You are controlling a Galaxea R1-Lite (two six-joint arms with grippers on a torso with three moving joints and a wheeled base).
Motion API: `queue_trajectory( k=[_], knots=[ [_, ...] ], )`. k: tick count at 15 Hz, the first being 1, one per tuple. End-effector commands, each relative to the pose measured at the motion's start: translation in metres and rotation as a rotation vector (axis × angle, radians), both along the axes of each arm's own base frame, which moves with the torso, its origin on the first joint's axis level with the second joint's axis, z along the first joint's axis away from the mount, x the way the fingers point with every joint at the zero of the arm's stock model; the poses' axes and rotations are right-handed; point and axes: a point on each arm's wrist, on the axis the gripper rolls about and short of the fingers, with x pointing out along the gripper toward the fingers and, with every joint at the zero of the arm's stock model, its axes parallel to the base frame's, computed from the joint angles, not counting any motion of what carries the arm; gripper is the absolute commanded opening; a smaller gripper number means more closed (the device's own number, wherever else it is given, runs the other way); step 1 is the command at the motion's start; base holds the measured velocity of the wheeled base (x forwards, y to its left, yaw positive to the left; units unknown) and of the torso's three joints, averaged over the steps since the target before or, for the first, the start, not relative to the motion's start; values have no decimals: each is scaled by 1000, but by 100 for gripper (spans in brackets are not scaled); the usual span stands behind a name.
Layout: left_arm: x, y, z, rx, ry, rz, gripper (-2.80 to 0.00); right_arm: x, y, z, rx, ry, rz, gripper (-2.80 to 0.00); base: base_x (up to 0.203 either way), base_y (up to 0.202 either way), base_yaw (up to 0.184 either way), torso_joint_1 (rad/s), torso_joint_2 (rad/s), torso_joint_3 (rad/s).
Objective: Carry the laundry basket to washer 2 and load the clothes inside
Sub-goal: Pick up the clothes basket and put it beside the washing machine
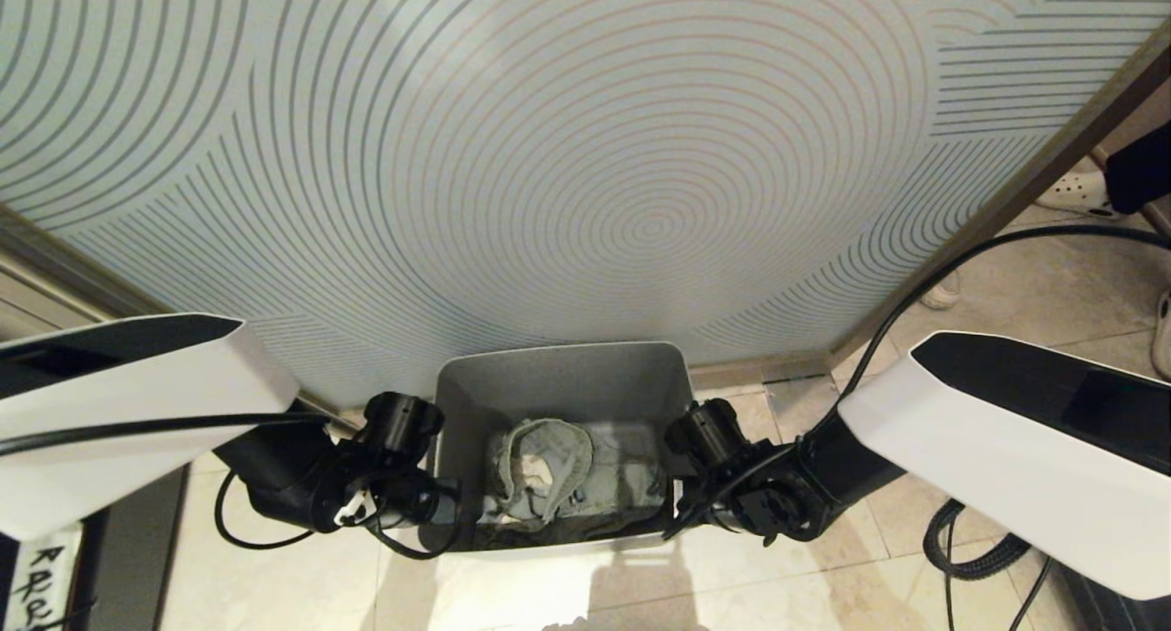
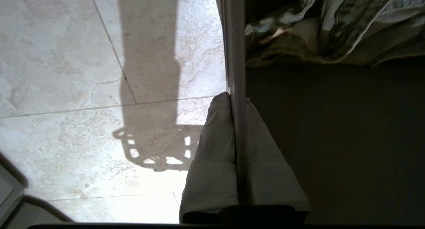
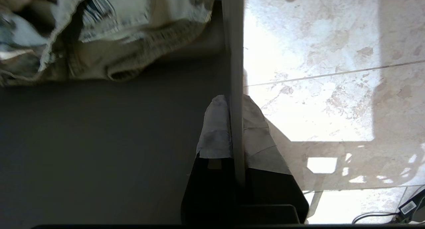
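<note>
The laundry basket (image 1: 563,389) sits on the floor against the patterned wall, the clothes (image 1: 549,471) inside. Left gripper (image 2: 237,99) and right gripper (image 3: 234,101) fingers pinch its opposite side walls (lifting step). Next: raise evenly, carry toward washer 2, unseen here

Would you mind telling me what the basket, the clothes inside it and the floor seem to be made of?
Laundry basket: likely matte grey plastic, with smooth thin walls. Clothes: faded grey-green denim-like cloth, with stitched seams and folds. Floor: glossy beige tiles, possibly marble-look, with grout lines and sheen.
</note>
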Motion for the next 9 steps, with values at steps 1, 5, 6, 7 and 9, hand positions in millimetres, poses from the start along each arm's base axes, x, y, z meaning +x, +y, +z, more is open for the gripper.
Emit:
queue_trajectory(
  k=[1, 5, 6, 7, 9],
  knots=[
    [-6, 1, 11, -8, -21, -1, -280, -4, 3, 13, 19, -22, 10, -280, 0, 0, 0, 0, 0, 0],
    [-23, 7, 15, -3, 3, -1, -280, -16, 12, 16, 14, -14, 41, -280, 0, 0, 0, 0, 0, 0],
    [-28, 8, 16, -3, 4, 0, -280, -18, 13, 18, 17, -17, 47, -280, 0, 0, 0, 0, 0, 0],
    [-31, 10, 19, -3, 2, 3, -280, -20, 14, 21, 20, -22, 52, -280, 0, 0, 0, 0, 0, 0],
    [-36, 14, 23, -6, 1, 10, -280, -24, 16, 27, 24, -24, 61, -280, 0, 0, 0, 0, 0, 0]
  ],
)
